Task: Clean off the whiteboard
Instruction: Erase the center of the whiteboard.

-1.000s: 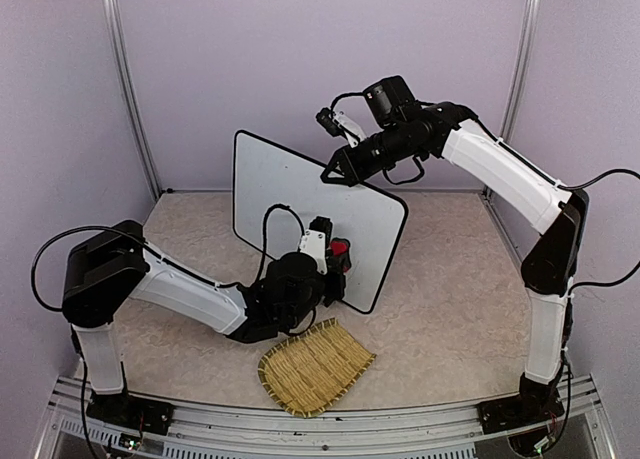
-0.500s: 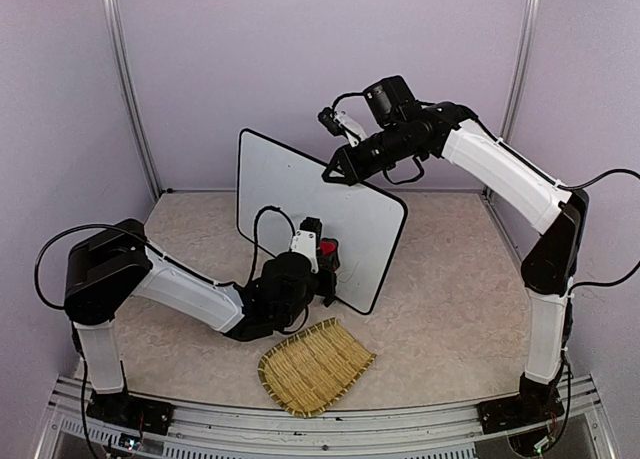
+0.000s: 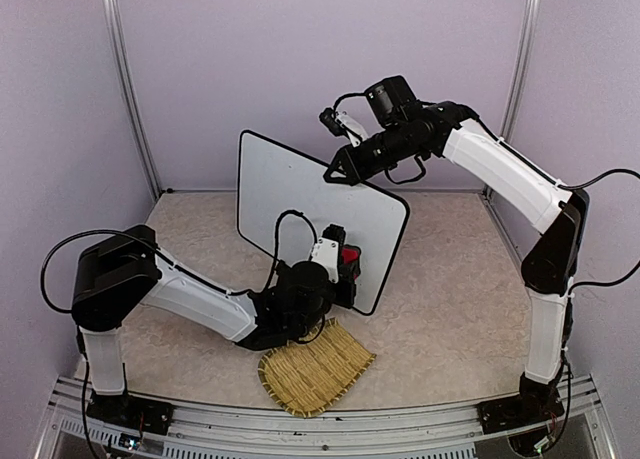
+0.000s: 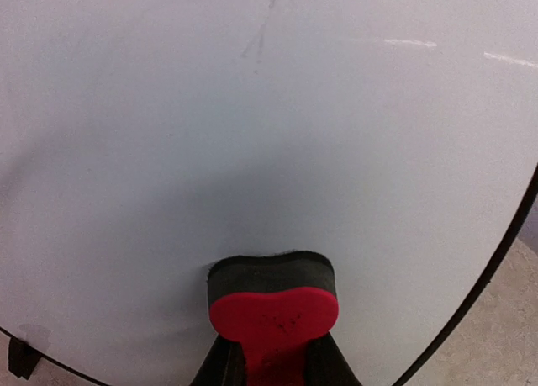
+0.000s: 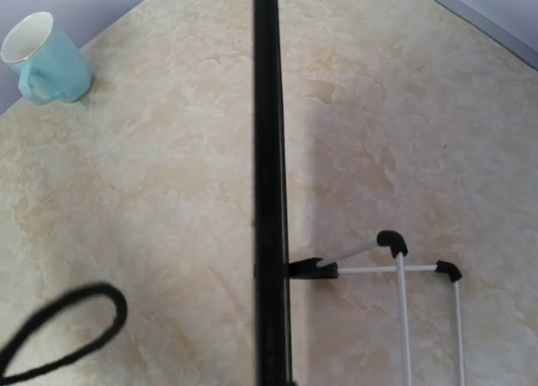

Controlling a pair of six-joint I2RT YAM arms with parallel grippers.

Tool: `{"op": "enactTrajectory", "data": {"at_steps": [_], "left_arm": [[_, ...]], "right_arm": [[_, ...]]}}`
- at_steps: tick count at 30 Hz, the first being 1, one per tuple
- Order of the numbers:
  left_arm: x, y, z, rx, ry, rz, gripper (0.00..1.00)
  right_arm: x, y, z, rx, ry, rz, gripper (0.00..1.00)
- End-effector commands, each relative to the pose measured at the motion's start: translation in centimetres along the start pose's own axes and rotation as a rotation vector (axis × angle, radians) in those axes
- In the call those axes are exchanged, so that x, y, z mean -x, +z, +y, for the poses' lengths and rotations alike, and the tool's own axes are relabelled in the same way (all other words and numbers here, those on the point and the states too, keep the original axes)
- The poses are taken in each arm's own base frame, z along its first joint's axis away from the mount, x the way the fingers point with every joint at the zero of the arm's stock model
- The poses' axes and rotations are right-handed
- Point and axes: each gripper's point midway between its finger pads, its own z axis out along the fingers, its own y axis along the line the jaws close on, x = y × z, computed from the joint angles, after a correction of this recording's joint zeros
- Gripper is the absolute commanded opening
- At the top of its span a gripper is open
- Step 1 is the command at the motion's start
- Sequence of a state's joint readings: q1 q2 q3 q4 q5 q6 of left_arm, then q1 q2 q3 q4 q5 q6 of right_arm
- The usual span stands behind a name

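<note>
The whiteboard point(image 3: 290, 194) stands upright on the table, white with a thin black rim. My right gripper point(image 3: 335, 172) is shut on its top edge; the right wrist view looks straight down along the black rim point(image 5: 267, 193). Low near the board's right end, my left gripper point(image 3: 347, 266) is shut on a red eraser point(image 3: 349, 255). In the left wrist view the eraser point(image 4: 273, 306) presses its black felt face against the whiteboard point(image 4: 252, 134), with the gripper point(image 4: 273, 367) behind it. A faint grey streak point(image 4: 261, 39) shows higher up on the board.
A woven straw mat point(image 3: 315, 367) lies on the table just in front of the left arm. Behind the board is its white wire stand; on its front side are a light blue mug point(image 5: 46, 60) and a loop of black cable point(image 5: 67, 327).
The left gripper slid the eraser left along the board's lower part, then back right and slightly lower. The board shifted a little to the right. The right gripper kept its hold.
</note>
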State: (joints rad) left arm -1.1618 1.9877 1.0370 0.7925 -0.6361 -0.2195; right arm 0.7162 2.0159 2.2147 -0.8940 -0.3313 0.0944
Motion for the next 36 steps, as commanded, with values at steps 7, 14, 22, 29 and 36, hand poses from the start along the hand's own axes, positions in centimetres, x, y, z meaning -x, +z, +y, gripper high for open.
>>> {"op": "enactTrajectory", "data": {"at_steps": [7, 14, 22, 29, 36], "left_arm": [[3.4, 0.6, -4.9, -0.235, -0.077, -0.073, 0.21], [1.1, 1.0, 1.3, -0.064, -0.103, -0.012, 0.2], [-0.6, 0.8, 5.0, 0.003, -0.104, 0.024, 0.2], [-2.1, 1.2, 6.1, 0.045, -0.091, 0.047, 0.2], [-3.8, 1.5, 8.3, 0.114, -0.072, 0.077, 0.2]], "right_arm": [[-7.0, 5.6, 4.2, 0.178, 0.102, 0.248, 0.0], [-6.3, 5.1, 3.9, 0.148, 0.097, 0.231, 0.0], [-5.7, 4.4, 2.4, 0.039, 0.091, 0.221, 0.0], [-5.1, 2.9, 1.4, -0.045, 0.065, 0.205, 0.11], [-5.1, 2.7, 1.4, -0.052, 0.055, 0.203, 0.0]]}}
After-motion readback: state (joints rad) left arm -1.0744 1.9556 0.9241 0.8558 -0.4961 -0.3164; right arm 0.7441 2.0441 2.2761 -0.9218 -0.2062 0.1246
